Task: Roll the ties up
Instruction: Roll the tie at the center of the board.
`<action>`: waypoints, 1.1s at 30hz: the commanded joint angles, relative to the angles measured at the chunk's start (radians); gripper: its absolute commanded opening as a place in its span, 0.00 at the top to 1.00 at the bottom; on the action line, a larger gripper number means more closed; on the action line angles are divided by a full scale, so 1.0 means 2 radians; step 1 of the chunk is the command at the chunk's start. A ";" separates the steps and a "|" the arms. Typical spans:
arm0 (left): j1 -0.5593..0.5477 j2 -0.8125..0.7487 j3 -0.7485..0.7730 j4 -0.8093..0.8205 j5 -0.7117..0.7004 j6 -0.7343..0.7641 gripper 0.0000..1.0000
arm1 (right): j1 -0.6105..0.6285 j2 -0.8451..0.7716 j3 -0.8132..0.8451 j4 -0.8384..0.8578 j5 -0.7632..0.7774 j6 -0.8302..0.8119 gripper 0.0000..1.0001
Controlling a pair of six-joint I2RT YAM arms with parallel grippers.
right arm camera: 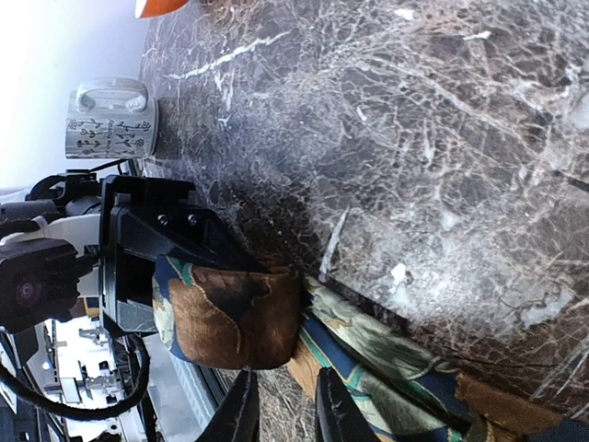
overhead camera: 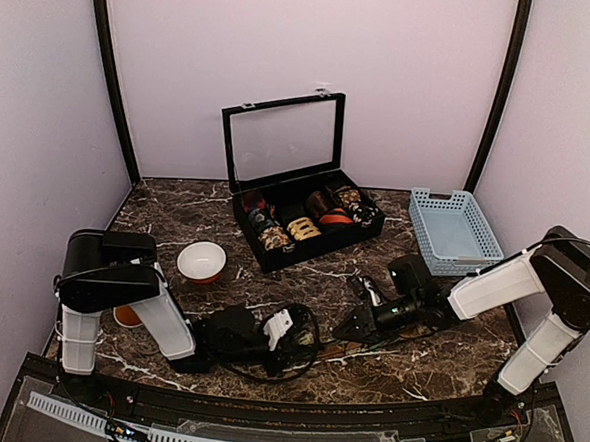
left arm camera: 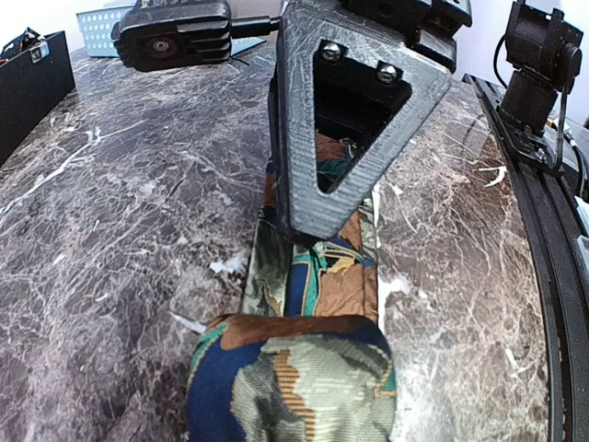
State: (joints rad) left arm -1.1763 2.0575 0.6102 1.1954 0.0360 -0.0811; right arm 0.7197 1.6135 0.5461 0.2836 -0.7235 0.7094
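While the rolling step is under way, the necktie (left arm camera: 342, 276) lies flat on the marble table (left arm camera: 129, 230) between the two grippers. Its rolled end (left arm camera: 293, 382), a fat coil of green, blue and brown fabric, sits right at the left gripper (overhead camera: 293, 336), whose black fingers appear to be clamped on it. The unrolled length runs straight ahead from that coil and passes under a finger of the right gripper (right arm camera: 283, 407), which faces the left one just beyond it. The right fingertips stand a little apart, and I cannot tell whether they nip the fabric or only rest over it.

The tie's long axis runs from one gripper to the other, and the coil's own axis lies crosswise to it. The loose part points away from the left gripper and carries on past the right one.

By my reading, only part of the tie is wound. The next move calls for turning the coil forward over the flat strip while the right gripper keeps that strip straight and taut, so the edges stay aligned.
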 commanded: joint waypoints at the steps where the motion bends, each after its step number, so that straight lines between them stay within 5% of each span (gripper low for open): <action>1: -0.002 -0.019 -0.019 -0.053 -0.013 0.023 0.86 | 0.004 0.012 -0.002 -0.005 -0.001 0.005 0.79; 10: 0.021 -0.095 -0.044 -0.059 0.057 0.043 0.84 | 0.003 0.071 -0.010 -0.006 0.023 -0.003 0.85; 23: 0.026 -0.134 -0.016 -0.259 0.070 0.149 0.82 | 0.003 0.074 -0.005 0.000 0.033 0.005 0.84; 29: 0.022 -0.098 -0.003 -0.301 0.061 0.157 0.82 | 0.004 0.053 0.008 -0.002 0.026 0.001 0.74; 33: 0.017 -0.091 0.006 -0.317 0.051 0.162 0.82 | 0.016 0.020 0.021 -0.011 0.016 0.010 0.55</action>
State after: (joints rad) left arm -1.1320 1.8339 0.6205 0.7231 0.1627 0.2115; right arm 0.7288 1.7027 0.5667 0.3325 -0.7403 0.7181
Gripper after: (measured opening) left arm 0.236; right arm 0.392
